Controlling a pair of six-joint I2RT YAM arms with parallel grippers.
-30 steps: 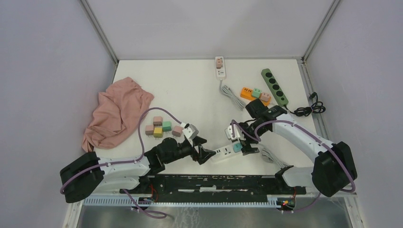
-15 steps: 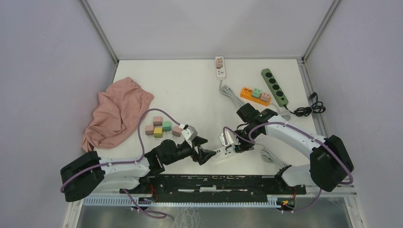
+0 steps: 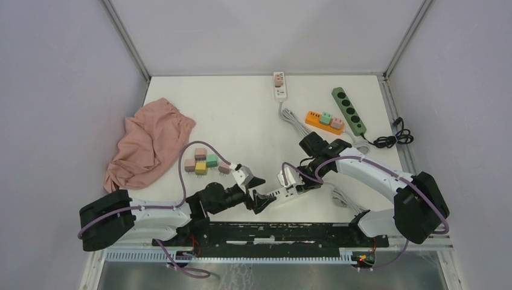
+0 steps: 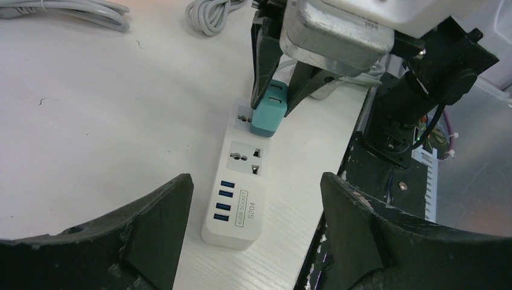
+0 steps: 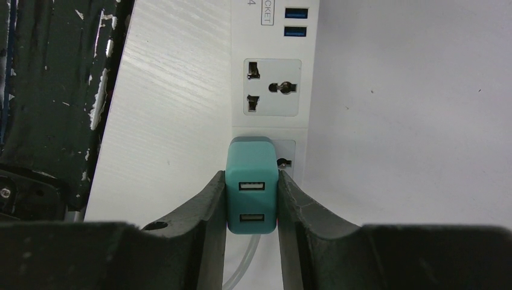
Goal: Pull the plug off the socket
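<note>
A white power strip, the socket, lies near the table's front edge. A teal plug with two USB ports stands in its far outlet. My right gripper is shut on the plug, one finger pressed against each side; in the top view it covers the plug. My left gripper is open, its fingers on either side of the strip's USB end without touching it. From above, the left gripper sits at the strip's left end.
A pink cloth lies at the left, with several coloured plugs beside it. At the back are a white strip, an orange strip and a green strip. A black rail runs along the front edge.
My right gripper lowered a little and closed on the teal plug. My left gripper stayed at the strip's end.
</note>
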